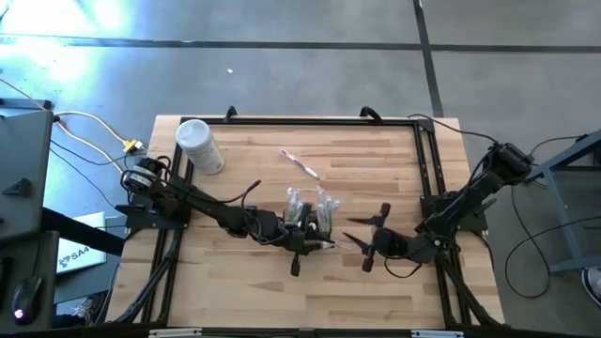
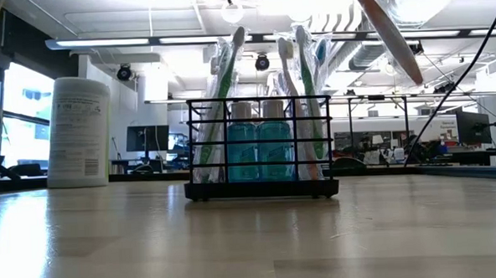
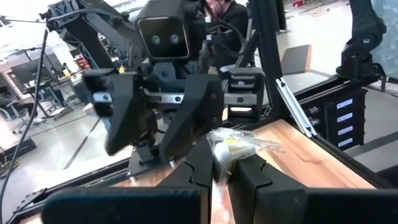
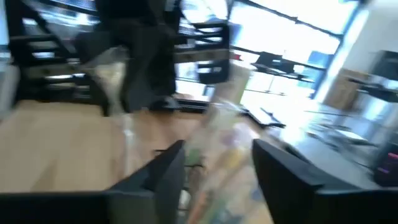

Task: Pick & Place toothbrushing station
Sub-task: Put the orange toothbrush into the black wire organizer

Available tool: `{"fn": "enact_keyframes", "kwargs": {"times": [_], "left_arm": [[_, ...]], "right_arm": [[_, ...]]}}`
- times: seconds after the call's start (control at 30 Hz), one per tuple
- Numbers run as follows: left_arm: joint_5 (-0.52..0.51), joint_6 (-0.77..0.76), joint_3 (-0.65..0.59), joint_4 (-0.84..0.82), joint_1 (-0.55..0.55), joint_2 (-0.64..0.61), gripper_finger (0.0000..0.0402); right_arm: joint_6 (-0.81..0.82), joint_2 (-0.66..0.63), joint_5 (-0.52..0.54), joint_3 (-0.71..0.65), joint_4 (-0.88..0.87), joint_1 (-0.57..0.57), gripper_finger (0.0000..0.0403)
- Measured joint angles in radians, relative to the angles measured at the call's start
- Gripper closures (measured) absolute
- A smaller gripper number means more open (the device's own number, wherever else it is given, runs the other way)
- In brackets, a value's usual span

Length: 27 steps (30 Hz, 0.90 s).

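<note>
The toothbrushing station (image 1: 310, 214), a black wire holder (image 2: 261, 147) with two blue bottles and several wrapped toothbrushes standing in it, rests on its base in the middle of the table. Just on its near side, my left gripper (image 1: 317, 246) is shut on a clear-wrapped toothbrush (image 3: 231, 144). My right gripper (image 1: 368, 235) faces it from the table's right, open with nothing between its fingers; it also shows in the left wrist view (image 3: 168, 124). My left gripper pinches the wrapped toothbrush between its two fingers. The white head end (image 3: 222, 154) and crumpled wrap stick out past the fingertips. The fingers lie level and point toward the table's right. The toothbrush is lifted clear of the table.
A white cylindrical container (image 1: 200, 146) stands at the far left, also seen in the low view (image 2: 78, 131). A loose pink toothbrush (image 1: 300, 163) lies beyond the station. A black frame rail (image 1: 424, 160) runs along the table's right side.
</note>
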Motion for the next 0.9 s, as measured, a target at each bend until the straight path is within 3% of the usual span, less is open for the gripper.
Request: {"fn": "enact_keyframes", "kwargs": {"times": [0.13,0.23,0.4,0.6,0.73,0.9], "left_arm": [[-0.024,0.000,0.000,-0.005,-0.001,-0.006,0.0384],[-0.095,0.000,-0.001,-0.017,-0.015,-0.026,0.0384],[-0.192,0.000,0.000,-0.043,-0.065,-0.077,0.0384],[-0.406,-0.021,0.000,-0.149,-0.153,-0.143,0.0384],[-0.552,-0.130,0.000,-0.230,-0.212,-0.184,0.0384],[-0.660,-0.277,0.000,-0.353,-0.265,-0.264,0.0384]], "right_arm": [[0.007,-0.010,0.137,0.000,-0.002,0.058,0.0162],[0.034,-0.046,0.183,0.000,-0.001,0.097,0.0141],[0.020,-0.120,0.215,0.000,-0.043,0.154,0.0144],[0.029,-0.164,0.256,0.000,-0.189,0.179,0.0160],[0.029,-0.170,0.287,0.000,-0.267,0.169,0.0168],[0.015,-0.169,0.281,0.000,-0.314,0.141,0.0171]]}}
